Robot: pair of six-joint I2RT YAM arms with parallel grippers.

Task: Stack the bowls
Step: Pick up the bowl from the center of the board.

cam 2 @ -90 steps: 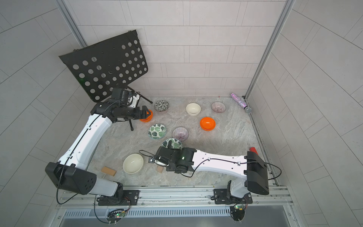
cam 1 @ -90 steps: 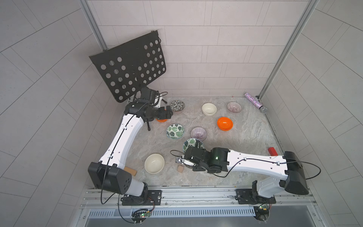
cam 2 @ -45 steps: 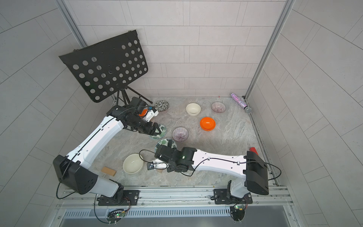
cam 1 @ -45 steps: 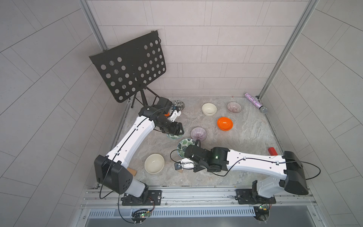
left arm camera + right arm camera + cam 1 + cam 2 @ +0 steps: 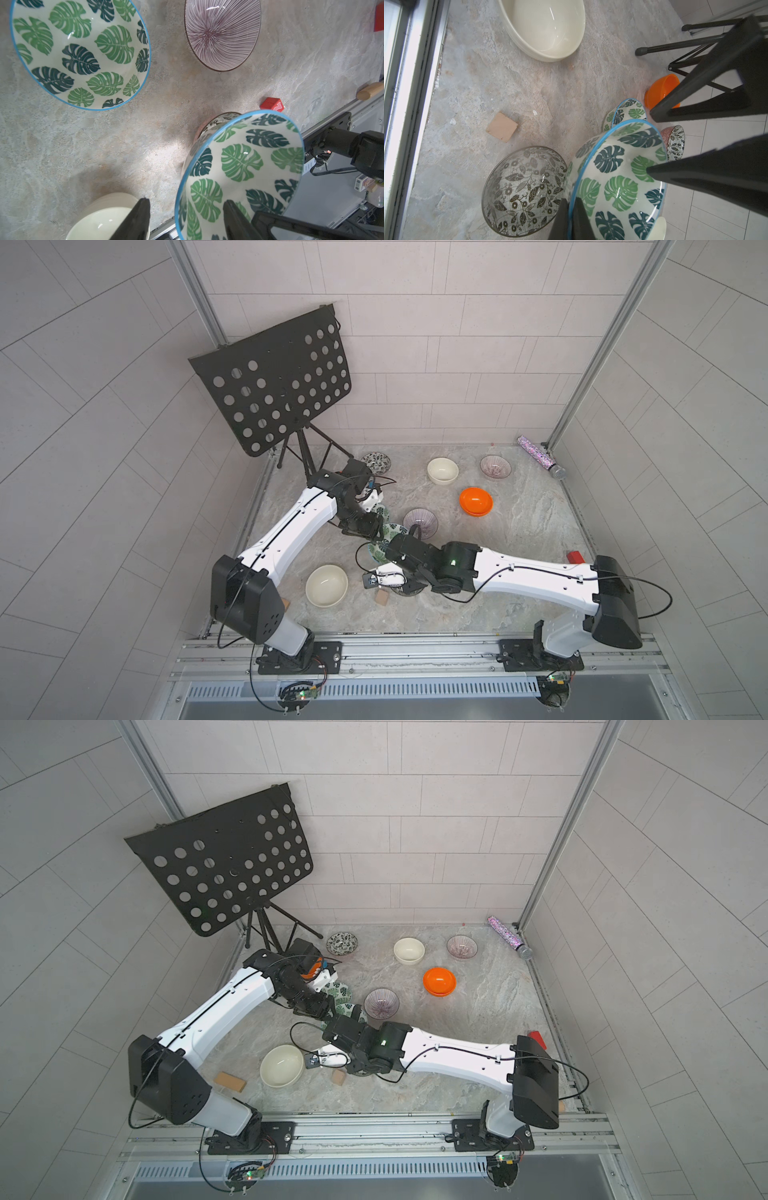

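Top views, then wrists: a leaf bowl being shared between arms.
In both top views the lifted leaf bowl (image 5: 394,531) is hanging tilted above the counter (image 5: 519,539). Left wrist: left fingers (image 5: 141,216) are straddling its rim, apart, seemingly to take it. Right wrist: right fingers (image 5: 562,216) are clamping that rim, steadying it.

bowls (image 5: 476,502) 10 | wooden blocks (image 5: 230,1081) 2 | red blocks (image 5: 271,104) 2

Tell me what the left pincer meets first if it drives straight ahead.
Likely the rim of the held leaf bowl, pinched tilted by the right pincer: the left pincer straddles that rim, jaws apart. How far off the rim is, I cannot judge.
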